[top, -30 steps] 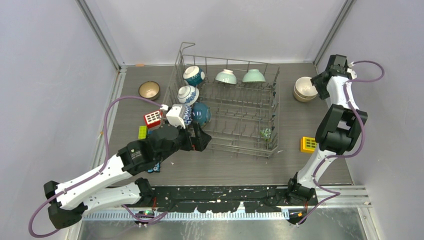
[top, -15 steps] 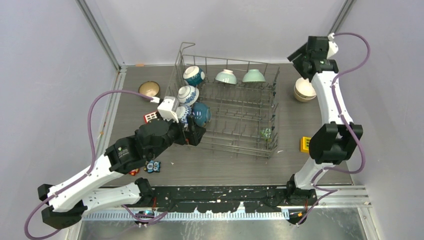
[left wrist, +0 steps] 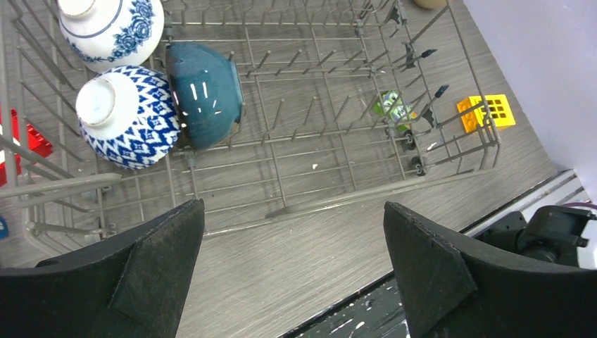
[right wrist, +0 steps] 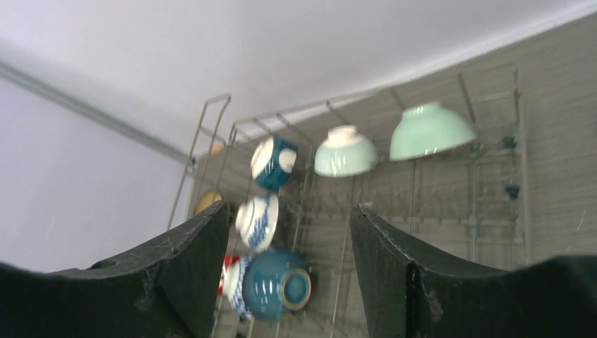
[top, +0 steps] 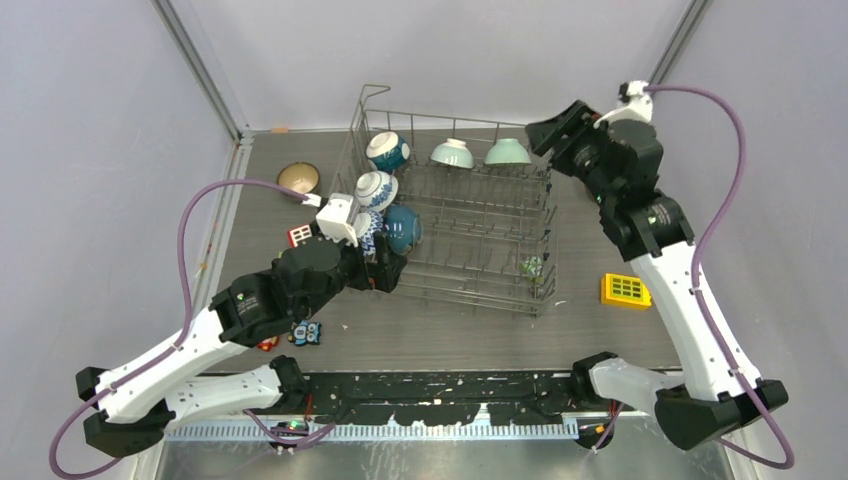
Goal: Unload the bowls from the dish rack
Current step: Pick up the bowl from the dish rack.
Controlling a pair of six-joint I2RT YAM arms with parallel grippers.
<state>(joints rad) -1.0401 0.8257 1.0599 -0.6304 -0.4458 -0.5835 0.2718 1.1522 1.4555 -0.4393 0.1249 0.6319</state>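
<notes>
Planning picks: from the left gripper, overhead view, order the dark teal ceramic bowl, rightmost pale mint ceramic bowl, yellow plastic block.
1. Dark teal bowl, just beyond left gripper.
2. Mint bowl, rack's far row.
3. Yellow block, right of rack.

1. Top external: from high behind the near edge, we look down on the whole tabletop (top: 450, 330).
2. Left wrist: we look steeply down, close over the dish rack (left wrist: 331, 199) at its near rail.
3. Right wrist: we face the same dish rack obliquely from above, toward its far-left corner.
</notes>
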